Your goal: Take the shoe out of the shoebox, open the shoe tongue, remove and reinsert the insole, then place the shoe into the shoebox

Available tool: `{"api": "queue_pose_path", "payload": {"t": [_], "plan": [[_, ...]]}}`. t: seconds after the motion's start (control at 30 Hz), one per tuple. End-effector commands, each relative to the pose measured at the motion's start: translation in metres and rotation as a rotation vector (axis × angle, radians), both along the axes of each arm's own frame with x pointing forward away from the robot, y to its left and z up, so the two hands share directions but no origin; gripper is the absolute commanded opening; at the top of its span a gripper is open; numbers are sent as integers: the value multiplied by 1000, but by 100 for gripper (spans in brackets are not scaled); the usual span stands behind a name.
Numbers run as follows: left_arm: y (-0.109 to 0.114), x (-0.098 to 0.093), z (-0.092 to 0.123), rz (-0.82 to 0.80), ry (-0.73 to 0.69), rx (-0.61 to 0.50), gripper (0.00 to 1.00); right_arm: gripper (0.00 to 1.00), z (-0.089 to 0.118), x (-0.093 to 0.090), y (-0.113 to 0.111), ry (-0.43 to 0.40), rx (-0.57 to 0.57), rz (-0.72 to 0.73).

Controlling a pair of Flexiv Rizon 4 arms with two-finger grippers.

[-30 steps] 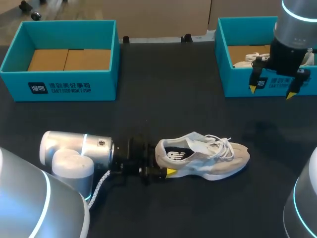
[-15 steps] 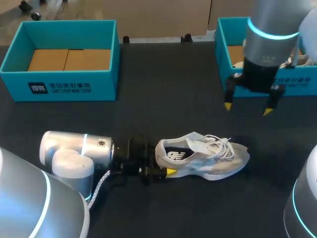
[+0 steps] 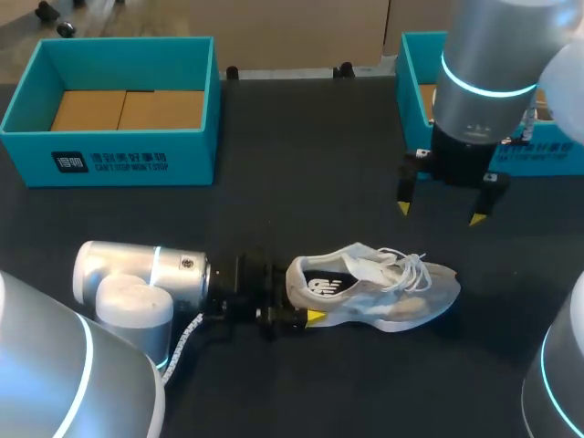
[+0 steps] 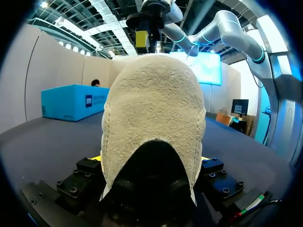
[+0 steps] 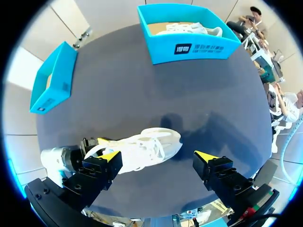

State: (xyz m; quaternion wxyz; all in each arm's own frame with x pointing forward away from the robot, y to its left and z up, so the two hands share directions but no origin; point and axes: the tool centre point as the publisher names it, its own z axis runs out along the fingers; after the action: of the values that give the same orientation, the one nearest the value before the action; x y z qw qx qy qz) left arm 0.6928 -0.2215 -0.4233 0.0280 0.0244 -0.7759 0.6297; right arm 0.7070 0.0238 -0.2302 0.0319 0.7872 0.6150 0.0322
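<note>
The left tool [image 3: 297,306] [image 4: 151,158] was seen clenched on the heel of the pale shoe [image 3: 383,287] [image 4: 154,94] [image 5: 142,144], which was stood on its sole on the dark counter [image 3: 301,164], outside both boxes. The right tool [image 3: 440,213] [image 5: 157,155] was held released above the shoe, yellow tips spread wide. The left shoebox [image 3: 119,155] and right shoebox [image 3: 415,109] [image 5: 189,47] were set at the far corners, a second shoe [image 5: 184,29] lying in the right one

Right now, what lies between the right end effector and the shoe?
Nothing. The right end effector hangs open, apart from the shoe, with only bare dark table between them; the head view and right wrist view both show it.
</note>
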Motion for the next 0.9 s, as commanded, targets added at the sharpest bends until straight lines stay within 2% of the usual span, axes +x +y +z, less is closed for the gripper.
{"api": "queue_pose_path", "payload": {"t": [0.03, 0.17, 0.3, 0.33, 0.63, 0.73, 0.9], "plan": [[-4, -1, -5, 2, -1, 2, 0, 100, -9, 2, 32, 39, -81, 56], [-4, -1, -5, 2, -1, 2, 0, 100, -17, -1, 71, 68, -186, 118], [-4, -1, -5, 2, -1, 2, 0, 100, -21, -3, 94, 119, -312, 116], [-4, -1, -5, 2, -1, 2, 0, 100, -21, -4, 99, 116, -308, 126], [-4, -1, -5, 2, -1, 2, 0, 100, -27, -13, 128, 115, -401, 107], [-4, -1, -5, 2, -1, 2, 0, 100, -35, -17, 137, 85, -433, 96], [-4, -1, -5, 2, -1, 2, 0, 100, -53, -18, 140, 100, -499, 60]]}}
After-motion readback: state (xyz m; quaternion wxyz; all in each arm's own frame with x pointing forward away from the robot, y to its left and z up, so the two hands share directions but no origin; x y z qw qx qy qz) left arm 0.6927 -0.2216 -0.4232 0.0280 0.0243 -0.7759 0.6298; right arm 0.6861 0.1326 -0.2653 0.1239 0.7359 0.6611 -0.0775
